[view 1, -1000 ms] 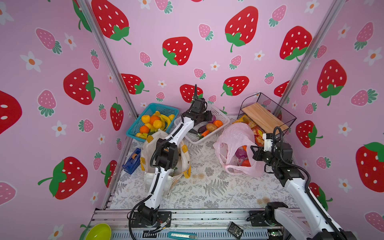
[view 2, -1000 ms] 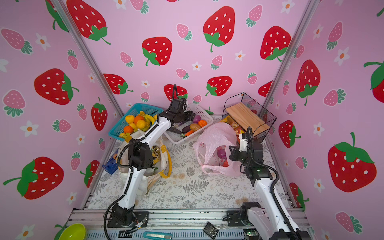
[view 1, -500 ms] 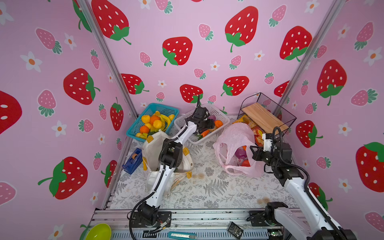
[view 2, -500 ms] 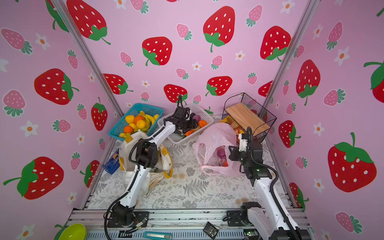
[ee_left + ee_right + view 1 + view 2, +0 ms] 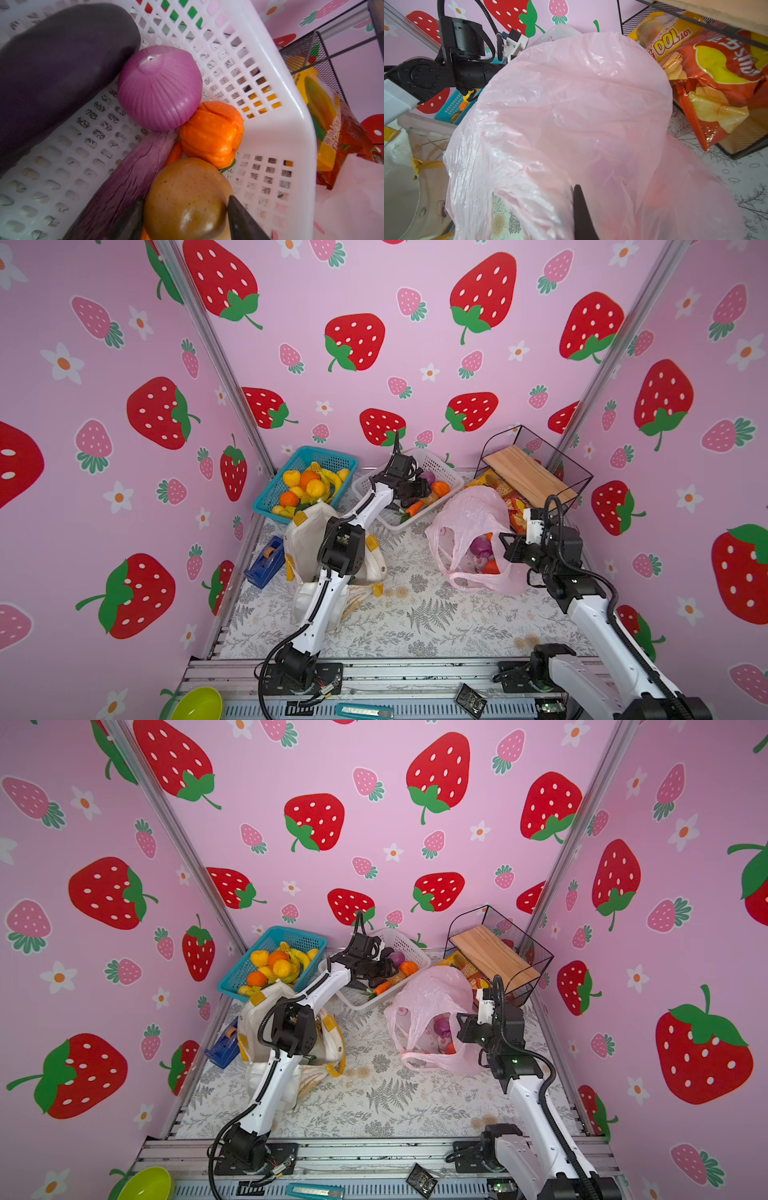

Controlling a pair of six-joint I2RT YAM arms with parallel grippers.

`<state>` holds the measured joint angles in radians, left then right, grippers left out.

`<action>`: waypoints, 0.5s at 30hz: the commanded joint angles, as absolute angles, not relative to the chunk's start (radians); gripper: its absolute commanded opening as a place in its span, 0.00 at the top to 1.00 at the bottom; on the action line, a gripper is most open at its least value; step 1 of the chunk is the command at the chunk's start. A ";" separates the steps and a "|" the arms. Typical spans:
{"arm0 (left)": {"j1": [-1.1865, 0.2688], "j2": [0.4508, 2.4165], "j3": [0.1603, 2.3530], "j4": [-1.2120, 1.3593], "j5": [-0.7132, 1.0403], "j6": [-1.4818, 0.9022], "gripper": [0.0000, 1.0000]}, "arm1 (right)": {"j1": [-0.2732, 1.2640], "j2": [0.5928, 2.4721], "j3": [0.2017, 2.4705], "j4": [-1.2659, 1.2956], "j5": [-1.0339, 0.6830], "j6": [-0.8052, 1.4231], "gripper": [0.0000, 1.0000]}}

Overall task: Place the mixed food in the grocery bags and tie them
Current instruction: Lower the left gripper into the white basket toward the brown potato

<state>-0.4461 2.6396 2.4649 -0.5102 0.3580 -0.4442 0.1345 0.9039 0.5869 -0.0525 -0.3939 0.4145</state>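
Note:
My left gripper [image 5: 185, 199] reaches into the white mesh basket [image 5: 291, 124], part open round a brown potato [image 5: 187, 187], with a dark finger on each side of it. A purple onion [image 5: 160, 89], an orange pepper-shaped toy [image 5: 212, 133] and a long purple eggplant [image 5: 124, 182] lie against the potato. In both top views this gripper [image 5: 415, 491] hangs over the basket. My right gripper [image 5: 503, 539] is shut on the pink plastic bag [image 5: 469, 514] at its raised rim, holding the mouth open. Toy food shows inside. The white tote [image 5: 307, 539] with yellow handles stands beside the left arm.
A blue basket of fruit [image 5: 307, 481] sits at the back left. A black wire rack [image 5: 536, 472] with a wooden board stands at the back right, snack packets [image 5: 716, 68] under it. A blue tape dispenser [image 5: 264, 562] lies by the left wall. A big dark eggplant [image 5: 58, 62] fills the basket's other end.
My left gripper has dropped into the white basket and set its open fingers round the potato. The right arm and the pink bag have not moved.

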 commanded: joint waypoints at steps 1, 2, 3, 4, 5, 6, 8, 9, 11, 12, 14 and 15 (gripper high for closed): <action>-0.449 2.634 2.436 -0.539 0.362 -0.432 0.43 | 0.129 0.905 0.575 -0.031 -0.405 0.409 1.00; -0.449 2.625 2.428 -0.543 0.352 -0.428 0.46 | 0.128 0.932 0.575 -0.028 -0.405 0.410 1.00; -0.447 2.613 2.421 -0.544 0.346 -0.424 0.50 | 0.129 0.936 0.575 -0.026 -0.405 0.410 1.00; -0.445 2.601 2.412 -0.543 0.341 -0.424 0.54 | 0.129 0.939 0.574 -0.025 -0.406 0.410 1.00; -0.441 2.586 2.402 -0.542 0.335 -0.422 0.58 | 0.129 0.941 0.575 -0.023 -0.408 0.411 1.00; -0.439 2.572 2.392 -0.539 0.330 -0.421 0.61 | 0.129 0.943 0.574 -0.023 -0.408 0.411 1.00; -0.430 2.541 2.368 -0.535 0.320 -0.421 0.66 | 0.129 0.947 0.577 -0.020 -0.410 0.411 1.00; -0.426 2.526 2.355 -0.531 0.314 -0.420 0.68 | 0.128 0.948 0.577 -0.020 -0.410 0.411 1.00; -0.416 2.490 2.313 -0.513 0.293 -0.422 0.70 | 0.128 0.947 0.580 -0.021 -0.408 0.411 1.00; -0.411 2.471 2.290 -0.501 0.280 -0.424 0.71 | 0.129 0.948 0.580 -0.020 -0.408 0.411 1.00; -0.403 2.440 2.242 -0.478 0.256 -0.428 0.72 | 0.128 0.948 0.580 -0.020 -0.407 0.411 1.00; -0.399 2.426 2.217 -0.464 0.252 -0.432 0.72 | 0.128 0.948 0.579 -0.019 -0.406 0.410 1.00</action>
<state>-0.4133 2.4733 2.2631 -0.4839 0.2935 -0.4335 0.1345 0.9489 0.5819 -0.0406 -0.3981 0.4156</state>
